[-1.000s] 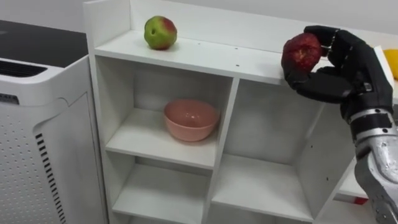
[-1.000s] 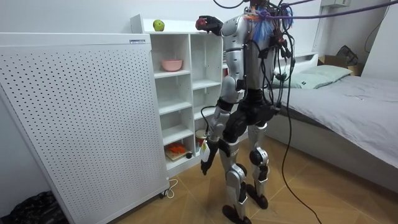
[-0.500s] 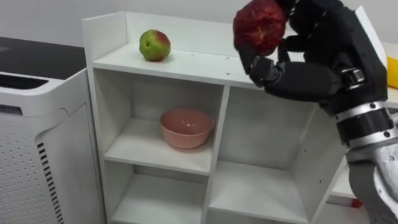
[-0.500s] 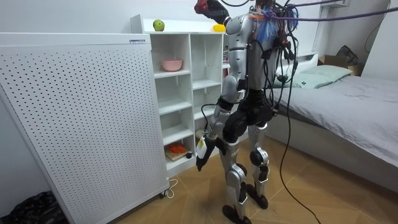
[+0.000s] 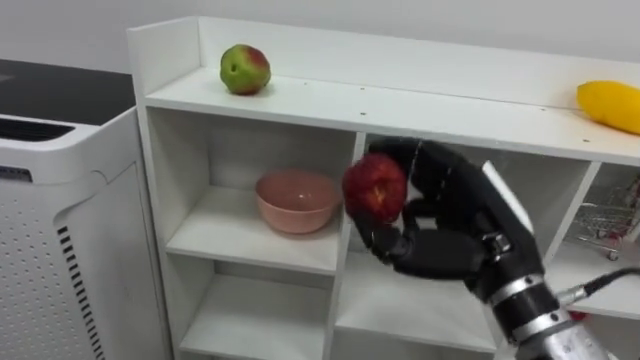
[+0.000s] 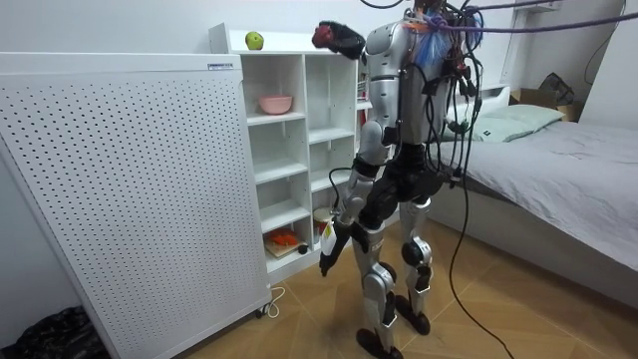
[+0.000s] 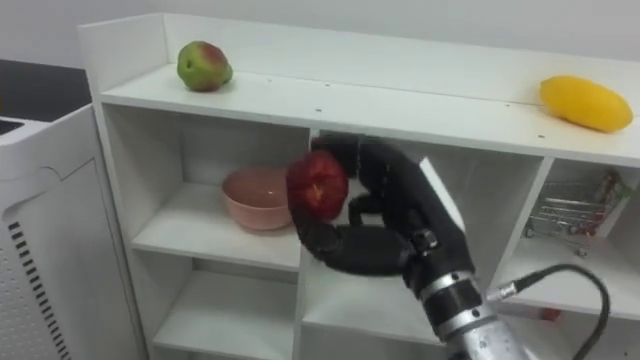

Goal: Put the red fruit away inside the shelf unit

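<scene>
Robot standing before a white, open-shelved wooden closet [image 5: 330,100], your landmark throughout. Your right hand [image 5: 455,225], black and raised, is clasped round a dark red apple [image 5: 374,187]. It holds the apple in the air in front of the closet's upright divider, just under the top board. On that top board, a green apple with a red blush [image 5: 245,69] sits near the left end and a smooth yellow fruit [image 5: 610,105] lies near the right end. A round pink bowl [image 5: 297,200] rests in the closet's upper left compartment. Your left hand [image 6: 327,261] hangs low, level with the closet's lower shelves; it is fully open.
</scene>
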